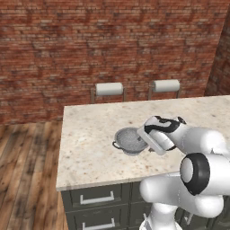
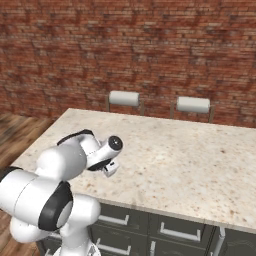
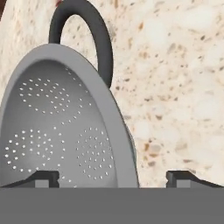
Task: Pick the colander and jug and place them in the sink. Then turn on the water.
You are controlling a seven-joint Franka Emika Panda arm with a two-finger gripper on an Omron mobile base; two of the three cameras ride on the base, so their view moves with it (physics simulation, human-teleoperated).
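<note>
On the left side of the speckled beige stone counter (image 1: 90, 134), near its front edge, stands the round silvery-grey perforated metal colander (image 1: 129, 140), upright on the bare top with one small dark loop handle sticking out to its left. Its bowl looks empty: in the hand view the inside of the colander (image 3: 57, 127) shows just three patches of small holes and smooth grey wall, and a dark curved handle (image 3: 87, 39) rises past the rim against the stone. The white arm's hand covers the right part of the colander in the left base view, so that side of the rim and any second handle are hidden there. The two-finger gripper (image 3: 113, 178) stands wide: one dark fingertip (image 3: 43, 178) shows over the inside of the bowl and the other over bare counter, with the colander's rim passing between them, and neither tip visibly presses on the metal. The hand view cuts off the bowl's left and lower parts. In the right base view the arm's own elbow and wrist cover the colander's place, and the fingers cannot be made out. Behind the counter, two chairs with pale padded backs (image 1: 109, 89) stand side by side before the red-brown brick wall (image 1: 112, 40). Below the counter's front edge run dark grey drawers with silver bar handles (image 1: 96, 197), partly hidden by the arm.
</note>
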